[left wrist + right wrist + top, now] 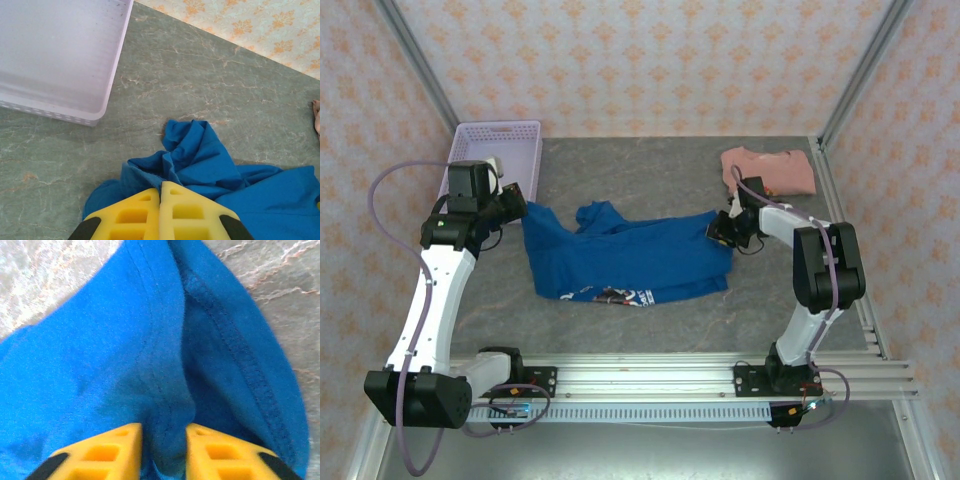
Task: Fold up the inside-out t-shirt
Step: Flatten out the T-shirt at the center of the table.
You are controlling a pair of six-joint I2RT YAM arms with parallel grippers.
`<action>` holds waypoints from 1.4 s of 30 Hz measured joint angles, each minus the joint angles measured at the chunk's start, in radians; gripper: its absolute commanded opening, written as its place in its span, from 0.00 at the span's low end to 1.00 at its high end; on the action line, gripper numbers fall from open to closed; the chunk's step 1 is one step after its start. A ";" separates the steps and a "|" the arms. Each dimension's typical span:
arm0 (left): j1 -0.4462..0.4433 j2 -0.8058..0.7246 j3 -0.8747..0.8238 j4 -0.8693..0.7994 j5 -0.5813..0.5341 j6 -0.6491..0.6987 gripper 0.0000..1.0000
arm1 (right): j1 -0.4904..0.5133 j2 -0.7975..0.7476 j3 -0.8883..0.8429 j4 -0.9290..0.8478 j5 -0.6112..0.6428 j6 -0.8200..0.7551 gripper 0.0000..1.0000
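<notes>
inside-out t-shirt (630, 262): left gripper (160, 184) pinches its left edge, right gripper (164, 427) closes on a right hem fold; bare table (660, 170) behind.

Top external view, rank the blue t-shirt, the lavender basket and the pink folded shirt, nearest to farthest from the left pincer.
1. blue t-shirt: its left edge is pinched in the left pincer.
2. lavender basket: just behind the pincer, at the back left corner.
3. pink folded shirt: far across the table, at the back right.
</notes>
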 measured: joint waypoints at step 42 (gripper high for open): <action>0.000 -0.091 0.106 0.021 -0.041 -0.015 0.00 | -0.015 -0.513 0.043 -0.004 0.077 0.028 0.00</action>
